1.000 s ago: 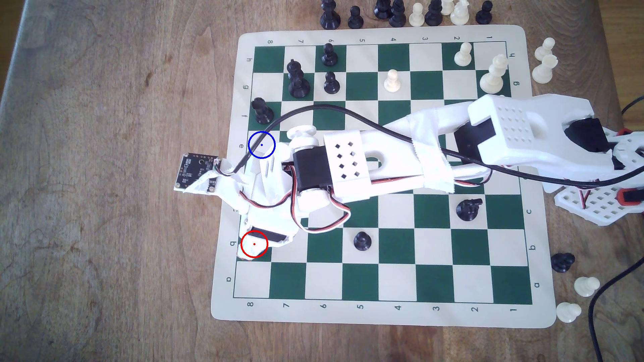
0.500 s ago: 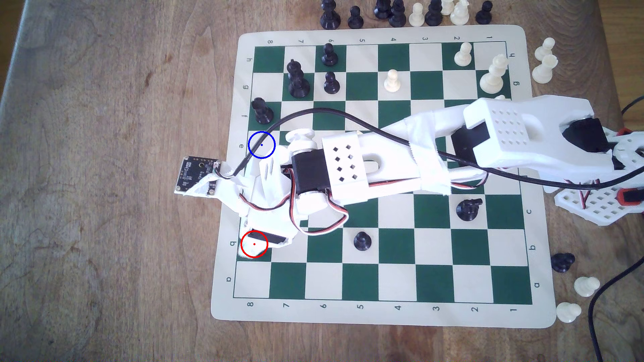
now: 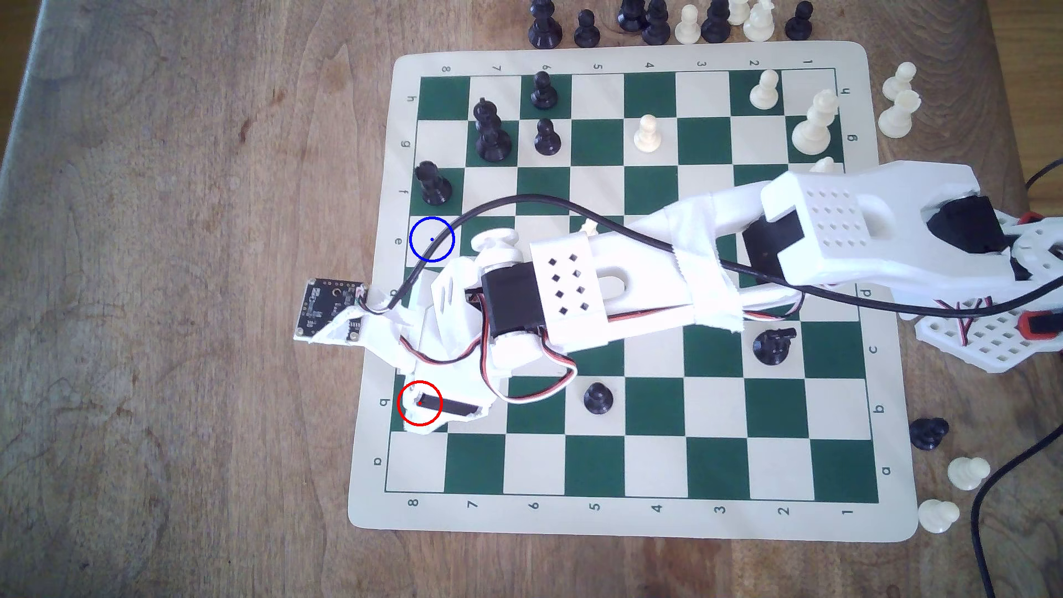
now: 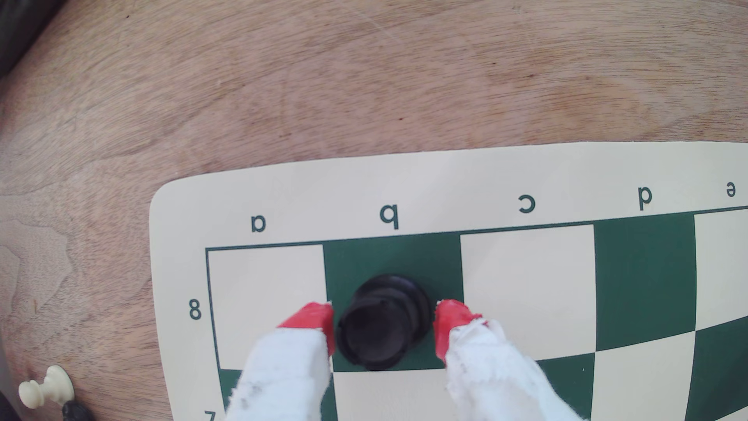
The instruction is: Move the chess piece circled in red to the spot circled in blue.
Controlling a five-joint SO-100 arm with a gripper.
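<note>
The chess piece circled in red (image 4: pixel 384 324) is a stout black rook with a flat top, standing upright on the green square b8 at the board's edge. My gripper (image 4: pixel 382 324) is open, with one red fingertip (image 4: pixel 313 320) on each side of the rook and narrow gaps to it. In the exterior view the gripper (image 3: pixel 425 405) covers the red circle and hides the rook. The spot circled in blue (image 3: pixel 432 239) is the cream square e8, three squares further along the same edge. It holds no piece, and the black cable crosses it.
A black piece (image 3: pixel 431 184) stands on f8, just past the blue spot. A black pawn (image 3: pixel 598 398) is on b5 and a black piece (image 3: pixel 773 345) on c2. Bare wooden table (image 3: pixel 172 287) lies beyond the board's edge at the exterior view's left.
The wrist and gripper have shifted toward the exterior view's bottom, so the left end of the gripper's dark bar now lies inside the red circle. The blue spot is less covered than before.
</note>
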